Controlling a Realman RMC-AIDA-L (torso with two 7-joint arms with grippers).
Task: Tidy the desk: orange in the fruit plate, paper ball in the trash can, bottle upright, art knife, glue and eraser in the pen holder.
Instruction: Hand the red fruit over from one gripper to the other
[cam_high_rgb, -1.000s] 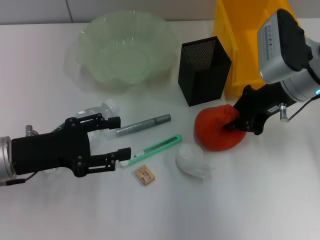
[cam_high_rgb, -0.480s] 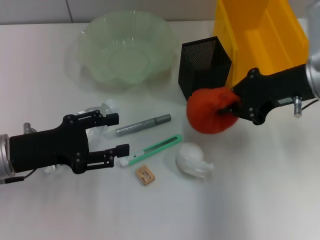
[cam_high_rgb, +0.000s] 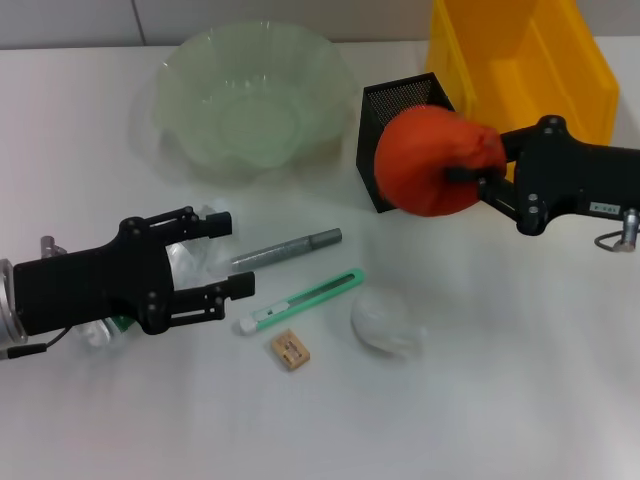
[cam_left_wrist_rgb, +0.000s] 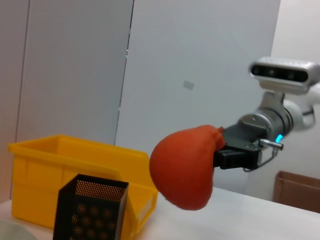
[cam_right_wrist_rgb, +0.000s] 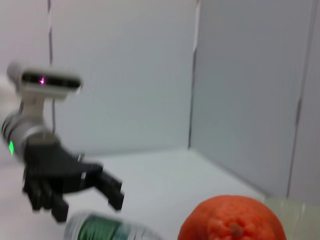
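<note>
White tabletop (cam_high_rgb: 520, 400) carries everything. Grey wall panels (cam_left_wrist_rgb: 200, 75) behind, vertical seams between them. Brown cardboard box (cam_left_wrist_rgb: 297, 190) far off at right edge in left wrist view.

Plain white table (cam_high_rgb: 520, 400) is taking up the whole scene, with pale grey wall panels (cam_left_wrist_rgb: 200, 75) running behind it, split by vertical seams. What's probably a cardboard box (cam_left_wrist_rgb: 296, 186) is sitting off in the corner.
</note>
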